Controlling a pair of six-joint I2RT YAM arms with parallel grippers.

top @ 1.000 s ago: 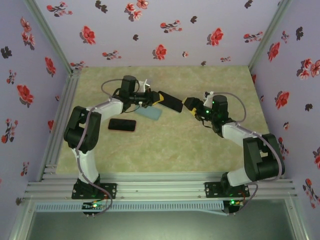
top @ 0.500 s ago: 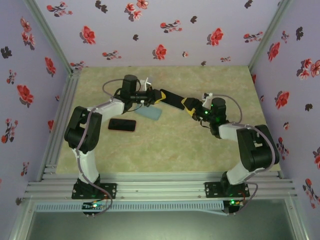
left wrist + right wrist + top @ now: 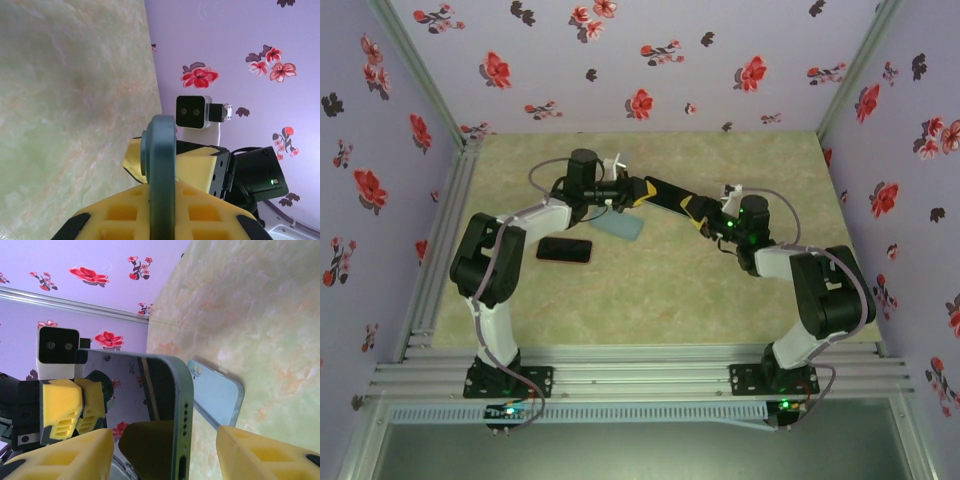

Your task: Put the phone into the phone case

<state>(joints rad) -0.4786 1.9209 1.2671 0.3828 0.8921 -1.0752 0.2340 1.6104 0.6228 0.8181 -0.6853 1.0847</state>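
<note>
Phone [image 3: 667, 194], pinched by the left gripper [image 3: 642, 190], sits between the spread fingers of the right gripper [image 3: 695, 208] mid-handover; clamping looks next.

Left fingers [image 3: 200, 212] clamped, right fingers [image 3: 262, 452] spread

Three lilac paper walls [image 3: 670, 60] with printed red and dark flowers close the scene at the top, left and right of the top view. In the middle lies a flat pale green and beige marbled table top [image 3: 650, 300]. Silver aluminium posts [image 3: 415, 65] run along the two upper corners. A silver aluminium rail frame [image 3: 640, 375] crosses the lower part, and another silver side rail [image 3: 445, 250] follows the left edge. Below is a dull grey-green floor strip [image 3: 640, 450]. The light is soft and even.
</note>
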